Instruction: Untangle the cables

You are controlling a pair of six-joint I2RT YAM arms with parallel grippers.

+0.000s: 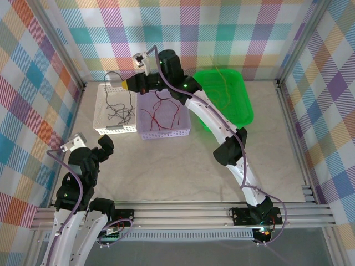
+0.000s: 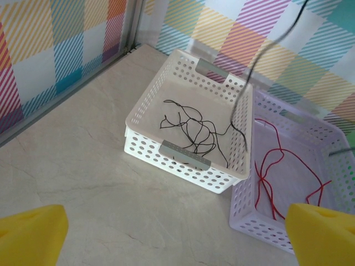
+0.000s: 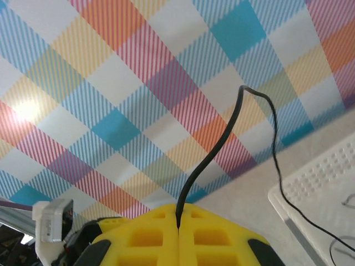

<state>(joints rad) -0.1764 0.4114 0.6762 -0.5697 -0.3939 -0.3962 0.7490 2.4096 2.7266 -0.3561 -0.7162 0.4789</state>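
Sorting looks nearly done: black cables (image 2: pixel 194 130) lie in the white basket (image 2: pixel 183 169), red cables (image 2: pixel 266 166) in the lilac basket (image 2: pixel 247 219) (an orange strand (image 1: pixel 221 73) in the green tray (image 1: pixel 245 105)). The right gripper (image 3: pixel 178 221) pinches a dangling black cable (image 3: pixel 213 149) over the white basket — the left gripper (image 2: pixel 175 238) gapes empty.

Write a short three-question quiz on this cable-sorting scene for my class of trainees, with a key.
1. True or false: the right gripper is shut on a black cable.
2. Which cables lie in the lilac basket? A black, B red, C orange-yellow.
3. Fill in: the left gripper has its jaws ___.

Key: 1 true. 2 B, the red cables. 3 open.
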